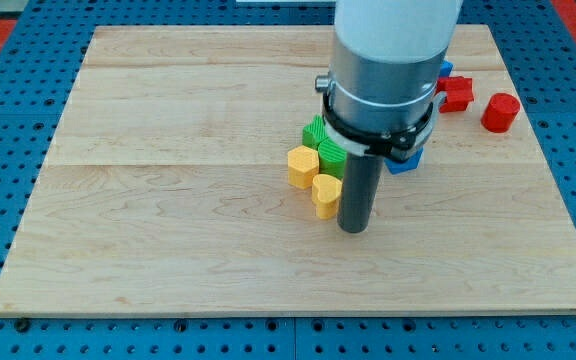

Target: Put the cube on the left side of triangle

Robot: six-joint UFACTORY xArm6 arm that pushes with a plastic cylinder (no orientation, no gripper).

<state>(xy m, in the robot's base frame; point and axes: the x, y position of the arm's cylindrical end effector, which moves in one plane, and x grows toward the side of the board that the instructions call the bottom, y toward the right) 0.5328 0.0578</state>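
My tip point(354, 229) rests on the wooden board point(168, 200), just right of a yellow heart-shaped block point(325, 194). A yellow hexagonal block point(302, 166) lies to that heart's upper left. Two green blocks point(322, 142) sit behind the yellow ones, partly hidden by the arm. A blue block point(406, 163) peeks out at the rod's right, its shape mostly hidden. Another blue block point(446, 70) shows only a corner behind the arm. No triangle can be made out for sure.
A red star-like block point(456, 93) and a red cylinder point(501, 112) lie near the board's right edge at the view's upper right. The arm's wide grey body point(383, 70) covers the board's upper middle.
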